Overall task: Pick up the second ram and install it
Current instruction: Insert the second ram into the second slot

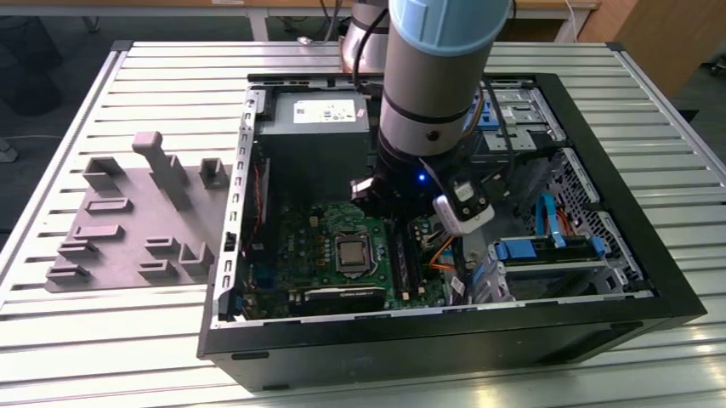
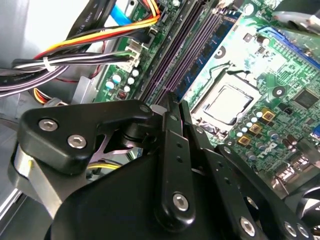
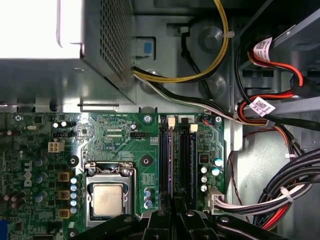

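The second ram (image 2: 212, 47), as I judge it, stands in a slot beside the processor, light, stiff and fragile, best held by its long edges, and the gripper's (image 2: 175, 107) fingers hang closed nearby.

hand (image 3: 172, 220) low over slot rails (image 3: 177, 160), power supply (image 3: 75, 65) and cables (image 3: 280, 195) crowding either side
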`<act>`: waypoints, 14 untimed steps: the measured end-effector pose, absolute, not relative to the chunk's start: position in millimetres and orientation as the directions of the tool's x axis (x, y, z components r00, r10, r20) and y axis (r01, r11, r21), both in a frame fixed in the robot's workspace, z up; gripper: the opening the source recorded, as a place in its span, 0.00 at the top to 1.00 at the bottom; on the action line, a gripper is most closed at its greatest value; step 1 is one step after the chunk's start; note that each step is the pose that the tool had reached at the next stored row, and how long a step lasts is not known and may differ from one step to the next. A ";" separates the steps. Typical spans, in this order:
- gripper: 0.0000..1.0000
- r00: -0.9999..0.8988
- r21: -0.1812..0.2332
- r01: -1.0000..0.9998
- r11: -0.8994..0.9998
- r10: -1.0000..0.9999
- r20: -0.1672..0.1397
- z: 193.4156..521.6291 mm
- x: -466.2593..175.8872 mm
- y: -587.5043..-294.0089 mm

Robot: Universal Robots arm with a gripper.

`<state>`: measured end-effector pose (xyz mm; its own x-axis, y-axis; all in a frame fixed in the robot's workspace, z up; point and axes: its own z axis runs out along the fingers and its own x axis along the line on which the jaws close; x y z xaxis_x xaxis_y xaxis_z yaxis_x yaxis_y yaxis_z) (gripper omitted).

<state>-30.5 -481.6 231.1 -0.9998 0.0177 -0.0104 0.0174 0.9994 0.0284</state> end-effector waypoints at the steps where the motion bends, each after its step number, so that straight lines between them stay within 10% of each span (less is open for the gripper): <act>1: 0.86 -1.000 0.028 0.018 0.999 0.018 -0.010 230.4 -30.5 -481.6; 14: 0.86 -1.000 0.029 0.023 0.999 0.023 -0.010 225.9 -28.3 -481.9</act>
<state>-28.3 -481.9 225.9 -0.9997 0.0231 -0.0103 0.0228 0.9993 0.0285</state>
